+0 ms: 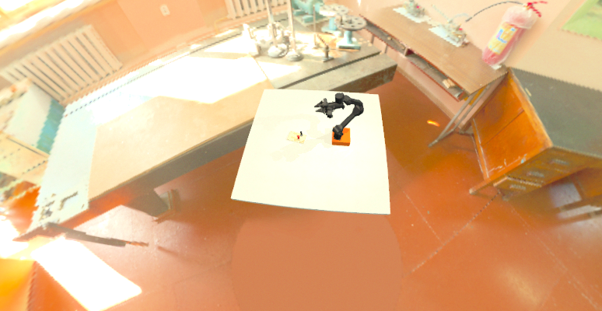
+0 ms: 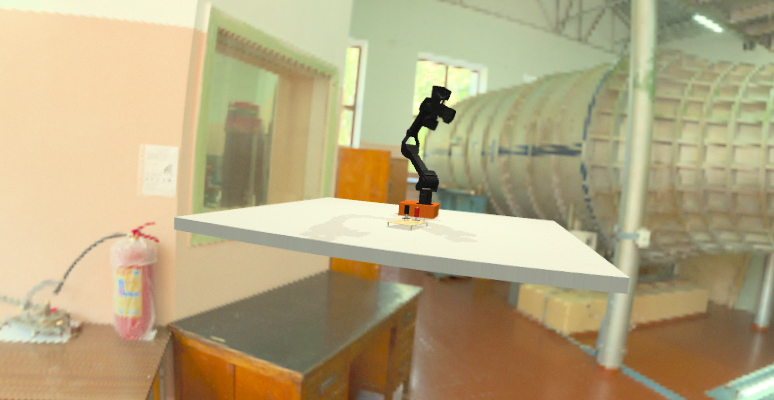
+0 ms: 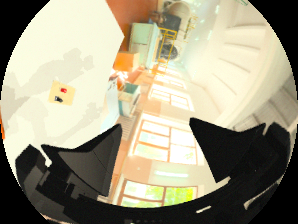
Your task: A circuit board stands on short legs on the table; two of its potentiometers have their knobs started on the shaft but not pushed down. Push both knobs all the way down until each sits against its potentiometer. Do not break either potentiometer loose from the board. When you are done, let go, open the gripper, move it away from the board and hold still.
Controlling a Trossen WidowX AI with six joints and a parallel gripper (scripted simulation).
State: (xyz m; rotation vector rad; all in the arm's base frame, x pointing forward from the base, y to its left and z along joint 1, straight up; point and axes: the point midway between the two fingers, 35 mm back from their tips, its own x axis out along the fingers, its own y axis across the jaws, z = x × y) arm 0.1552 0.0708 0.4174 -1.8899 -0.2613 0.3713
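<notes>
The pale yellow circuit board stands on short legs on the white table. A black knob and a red knob stand upright side by side on it. In the exterior view both are raised above the board, with thin parts under them; their exact gaps are too small to tell. My gripper is open and empty, high above the table and away from the board, its fingers wide apart in the wrist view.
The arm's orange base block stands on the white table beside the board. The black arm rises from the base. Shadows of the arm fall on the table around the board.
</notes>
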